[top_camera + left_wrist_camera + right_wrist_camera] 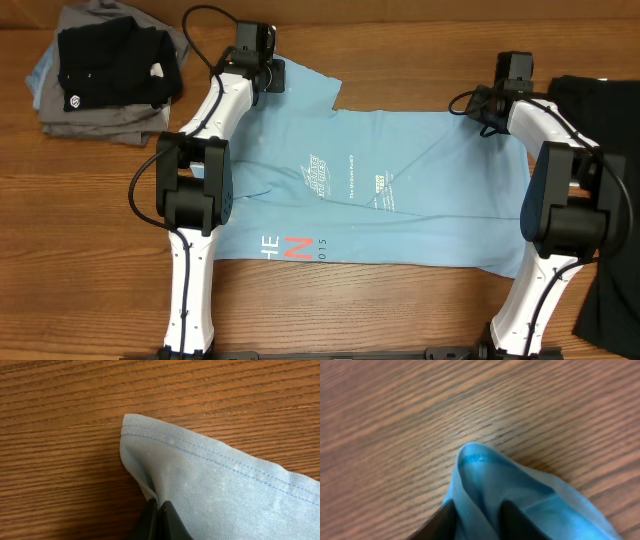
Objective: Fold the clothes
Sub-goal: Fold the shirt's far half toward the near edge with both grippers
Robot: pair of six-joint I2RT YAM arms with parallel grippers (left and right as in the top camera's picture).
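The left gripper [159,521] is seen with its two dark fingers [172,522] pressed together, a thin fold of the light blue T-shirt [420,160] being pinched between them. From that pinch the cloth is drawn up into a small peak, and a stitched hem [200,450] is shown running along its edge above the wooden table [400,30]. The right gripper [477,522] is closing on a thicker bunch of the same shirt, which is lying between its fingers [437,522]; the view is blurred, and a rounded loop of hem is raised just past the tips. In the overhead view the left gripper [268,72] is placed at the shirt's far left corner and the right gripper [478,104] at its far right corner. The shirt is spread mostly flat across the middle of the table between the two arms, with white lettering [325,180] near its centre and a red-orange mark [293,248] by its near edge. At the far left corner of the table a black shirt [115,60] with a small white logo is laid on a stack of grey garments [100,125], well apart from the T-shirt. A dark garment [605,130] is seen at the right edge, partly behind the right arm.
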